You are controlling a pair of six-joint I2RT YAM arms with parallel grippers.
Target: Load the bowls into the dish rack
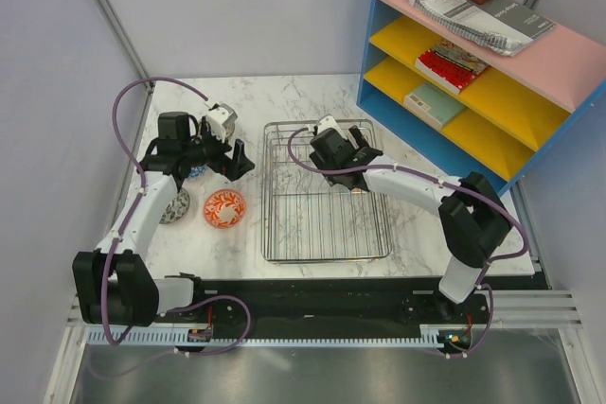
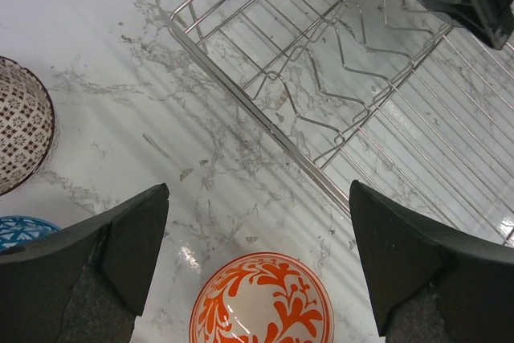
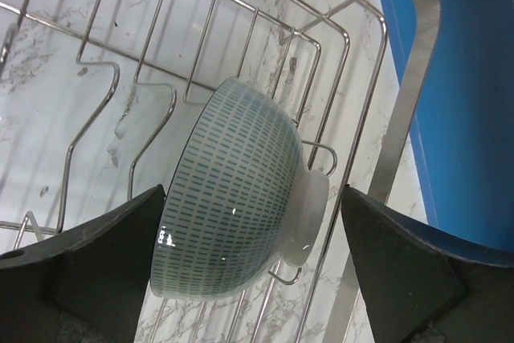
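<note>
the right fingers (image 3: 88, 279) stood spread wide and gripped nothing. between them lay the pale green bowl (image 3: 237, 206), tipped on its side in the dish rack (image 3: 348, 38). its mouth was turned toward the finger on the left of the wrist view and its foot toward the other. a clear gap showed between the foot and that second finger. at the mouth side the rim sat just beside the first finger, and whether they touched could not be told. the bowl rested on the rack's wires near a corner, with the blue shelf (image 3: 474, 78) beyond the finger on the foot side.

the left fingers (image 2: 96, 263) were likewise wide apart and empty, hanging over the counter (image 2: 104, 62). the orange bowl (image 2: 261, 299) stood upright on the counter below the gap between them, touching neither. outside the finger on the left of that view sat a brown patterned bowl (image 2: 20, 126) and, closer to that finger, a blue bowl (image 2: 18, 230). ahead of the fingertips ran the rack's edge.
</note>
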